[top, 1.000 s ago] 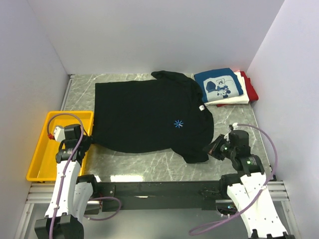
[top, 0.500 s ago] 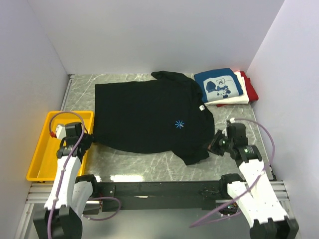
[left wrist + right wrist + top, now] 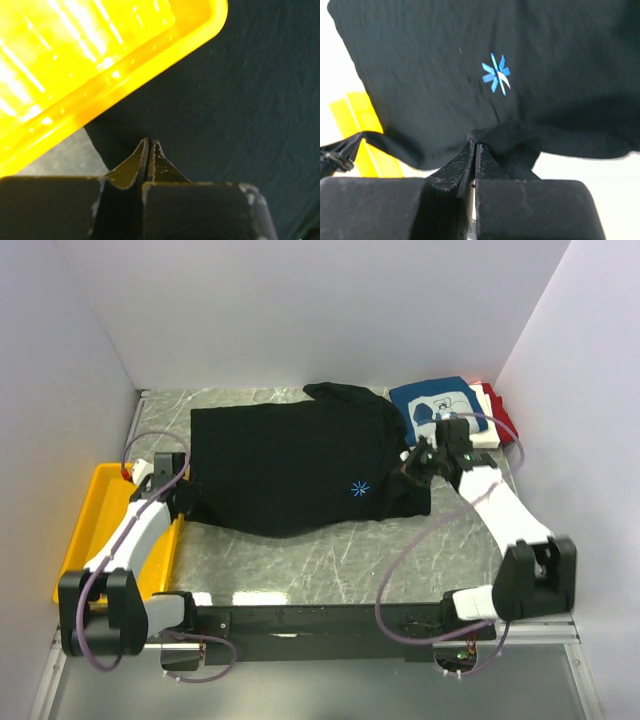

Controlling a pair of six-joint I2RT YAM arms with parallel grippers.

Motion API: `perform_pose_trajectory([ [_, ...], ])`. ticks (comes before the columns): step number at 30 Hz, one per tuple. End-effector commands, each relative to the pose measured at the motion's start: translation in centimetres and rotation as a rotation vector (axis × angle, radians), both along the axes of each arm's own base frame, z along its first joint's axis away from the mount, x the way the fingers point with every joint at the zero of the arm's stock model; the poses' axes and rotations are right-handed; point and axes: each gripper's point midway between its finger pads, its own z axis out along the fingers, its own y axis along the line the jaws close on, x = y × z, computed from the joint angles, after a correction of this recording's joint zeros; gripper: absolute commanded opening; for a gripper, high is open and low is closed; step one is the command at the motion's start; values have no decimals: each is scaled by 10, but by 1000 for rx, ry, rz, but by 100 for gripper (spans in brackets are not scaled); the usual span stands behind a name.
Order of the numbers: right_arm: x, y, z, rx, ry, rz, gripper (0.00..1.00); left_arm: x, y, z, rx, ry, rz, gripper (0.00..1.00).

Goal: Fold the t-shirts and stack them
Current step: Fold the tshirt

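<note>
A large black t-shirt (image 3: 290, 460) with a small blue starburst (image 3: 357, 488) lies across the marble table. My left gripper (image 3: 183, 503) is shut on its near left corner, beside the yellow tray. My right gripper (image 3: 412, 462) is shut on the shirt's right side, which hangs bunched over the chest. In the left wrist view the closed gripper (image 3: 149, 143) pinches black cloth (image 3: 240, 90). In the right wrist view the gripper (image 3: 475, 143) holds a fold of cloth (image 3: 510, 135) just below the starburst (image 3: 496, 75). Folded t-shirts are stacked at the back right, with a blue one (image 3: 440, 408) on top, over white and red (image 3: 503, 412).
A yellow plastic tray (image 3: 75, 530) sits at the left table edge, touching the shirt's corner; its rim (image 3: 125, 85) crosses the left wrist view. White walls close in the left, back and right. Bare marble (image 3: 330, 550) shows in front of the shirt.
Both grippers moved away from the near edge toward the back, carrying the shirt's near hem. The right arm swung far back, dragging the right sleeve side over the chest.
</note>
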Motion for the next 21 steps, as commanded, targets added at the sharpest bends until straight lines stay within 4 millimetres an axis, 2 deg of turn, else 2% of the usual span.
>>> perform_pose_trajectory([
  [1, 46, 11, 21, 14, -88, 33, 0, 25, 12, 20, 48, -45, 57, 0],
  [3, 64, 13, 19, 7, -84, 43, 0, 33, 14, 27, 58, -52, 64, 0],
  [9, 102, 17, 19, -9, -74, 61, 0, 51, 23, 25, 87, -18, 100, 1],
  [15, 127, 15, 15, -2, -65, 68, 0, 66, 27, 18, 97, 15, 118, 1],
  [21, 143, 13, 12, 13, -65, 75, 0, 73, 31, 11, 98, 34, 140, 0],
])
